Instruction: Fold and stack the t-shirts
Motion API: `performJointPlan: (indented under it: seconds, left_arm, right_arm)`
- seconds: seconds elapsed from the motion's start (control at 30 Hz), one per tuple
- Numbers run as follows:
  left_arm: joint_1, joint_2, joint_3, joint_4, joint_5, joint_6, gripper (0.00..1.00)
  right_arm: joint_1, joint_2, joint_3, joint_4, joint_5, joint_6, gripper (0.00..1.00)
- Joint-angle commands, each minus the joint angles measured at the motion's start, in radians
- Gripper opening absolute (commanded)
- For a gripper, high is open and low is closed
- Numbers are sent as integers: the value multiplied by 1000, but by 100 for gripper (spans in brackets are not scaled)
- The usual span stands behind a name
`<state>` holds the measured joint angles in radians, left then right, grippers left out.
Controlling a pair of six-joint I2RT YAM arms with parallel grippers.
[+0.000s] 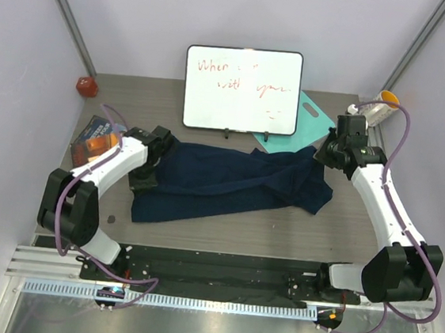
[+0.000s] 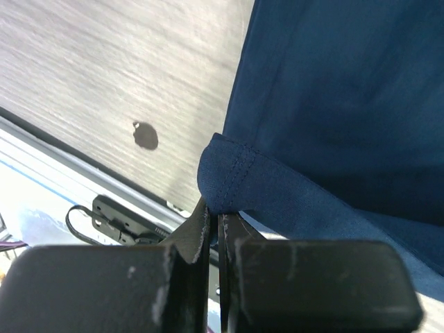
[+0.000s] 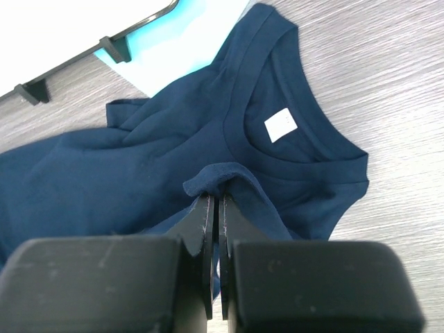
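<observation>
**newbie:** Since that navy t-shirt (image 1: pixel 229 179) across the bench's middle is floppy and light, where'd you grab?

**oldhand:** You're set: left gripper (image 2: pixel 214 223) pinches its stitched edge (image 2: pixel 239 163), right gripper (image 3: pixel 214 202) pinches a fold near the collar (image 3: pixel 239 104). Expect sag.

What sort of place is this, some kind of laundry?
Most likely a robot lab test cell, not a laundry: a left arm and right arm bolted at the table edge, plain walls closing it in, and a handwritten whiteboard propped behind the t-shirt.
</observation>
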<state>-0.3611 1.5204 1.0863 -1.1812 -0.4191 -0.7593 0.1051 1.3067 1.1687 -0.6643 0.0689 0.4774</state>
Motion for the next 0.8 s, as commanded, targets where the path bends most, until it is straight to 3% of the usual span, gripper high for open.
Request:
performJointPlan:
  seconds: [0.0,0.27,0.5,0.77]
  left_arm:
    - [13,20,58,18,-69,-5,0]
    - [17,90,70,38,-37,2,1]
    - [19,110,61,29,-55,6,9]
    - [28,170,75,32,-60,23,9]
  right_arm:
    - [30,-23,-3,28,16,9,1]
    - [54,31,-55,37,61,1,1]
    - [54,91,19,25,132,-19,1]
    - [53,170,118,29,121,-16,1]
